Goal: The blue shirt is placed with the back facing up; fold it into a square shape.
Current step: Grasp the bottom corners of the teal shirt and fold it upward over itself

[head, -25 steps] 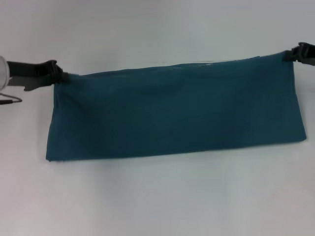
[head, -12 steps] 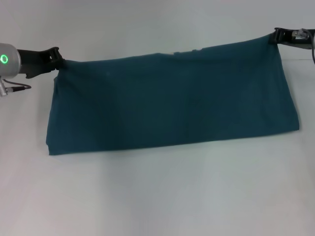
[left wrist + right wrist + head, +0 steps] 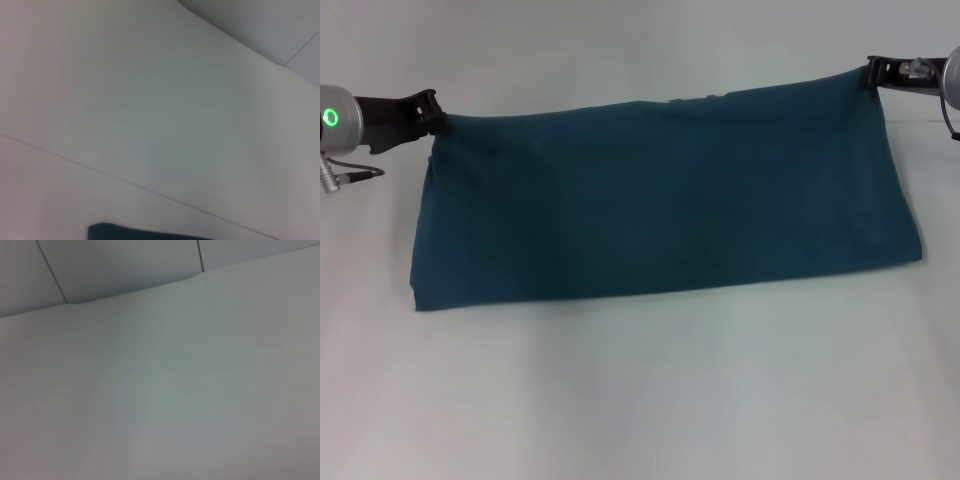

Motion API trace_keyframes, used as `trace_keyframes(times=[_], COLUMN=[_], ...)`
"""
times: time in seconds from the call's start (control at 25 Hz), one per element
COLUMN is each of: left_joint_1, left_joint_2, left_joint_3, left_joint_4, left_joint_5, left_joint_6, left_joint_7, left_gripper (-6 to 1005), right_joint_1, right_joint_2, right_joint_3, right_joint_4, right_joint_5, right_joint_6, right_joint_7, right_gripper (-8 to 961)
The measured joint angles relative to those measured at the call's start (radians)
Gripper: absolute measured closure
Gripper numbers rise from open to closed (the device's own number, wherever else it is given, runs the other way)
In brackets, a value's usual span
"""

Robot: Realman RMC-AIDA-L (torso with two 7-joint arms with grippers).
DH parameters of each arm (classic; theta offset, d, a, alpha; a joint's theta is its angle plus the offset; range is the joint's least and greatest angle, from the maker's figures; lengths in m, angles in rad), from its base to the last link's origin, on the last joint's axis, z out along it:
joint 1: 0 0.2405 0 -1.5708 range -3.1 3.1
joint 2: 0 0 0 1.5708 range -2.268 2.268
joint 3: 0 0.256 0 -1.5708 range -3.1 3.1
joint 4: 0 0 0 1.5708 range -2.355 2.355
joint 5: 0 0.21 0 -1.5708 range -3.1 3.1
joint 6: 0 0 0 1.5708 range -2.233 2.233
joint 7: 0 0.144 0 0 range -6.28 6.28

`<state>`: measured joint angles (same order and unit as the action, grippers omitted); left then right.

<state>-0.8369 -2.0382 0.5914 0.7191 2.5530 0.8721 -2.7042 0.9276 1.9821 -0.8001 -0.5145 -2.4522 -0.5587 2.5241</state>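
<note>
The blue shirt (image 3: 660, 205) is a dark teal cloth folded into a long band, stretched across the white table in the head view. Its far edge is lifted and pulled taut between both grippers, while its near edge rests on the table. My left gripper (image 3: 433, 115) is shut on the shirt's far left corner. My right gripper (image 3: 873, 72) is shut on the far right corner, held slightly higher. A thin strip of the blue shirt (image 3: 145, 233) shows in the left wrist view. The right wrist view shows only bare table and wall.
The white table (image 3: 640, 400) runs wide in front of the shirt. A cable (image 3: 355, 176) hangs from the left arm near the table's left side. A wall seam (image 3: 125, 290) lies beyond the table.
Both grippers have carried the shirt's far edge farther away. The right corner moved most, and the shirt's near edge slid slightly back.
</note>
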Motion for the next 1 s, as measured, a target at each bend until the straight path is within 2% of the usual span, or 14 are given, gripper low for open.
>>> trace_keyframes(times=[0.16,0.4,1.0], left_joint_1=[-0.001,-0.014,-0.027], left_joint_2=[-0.008,-0.003,-0.008], left_joint_3=[0.001,-0.001,0.000], left_joint_4=[-0.023,-0.069,-0.071], left_joint_5=[0.000,-0.008,-0.021], left_joint_6=[-0.048,-0.079,-0.127], left_joint_7=[0.007,0.005,0.003], left_gripper=[957,943,910], right_joint_1=[0.000,0.001,0.003], right_joint_2=[0.001,0.001,-0.001], right_joint_3=[-0.001,-0.002,-0.002], right_joint_4=[0.018,0.020,0.019], right_joint_5=[-0.001,-0.001,-0.001], right_joint_6=[0.017,0.020,0.028], right_joint_7=[0.000,-0.001,0.003], right_gripper=[851,847,837])
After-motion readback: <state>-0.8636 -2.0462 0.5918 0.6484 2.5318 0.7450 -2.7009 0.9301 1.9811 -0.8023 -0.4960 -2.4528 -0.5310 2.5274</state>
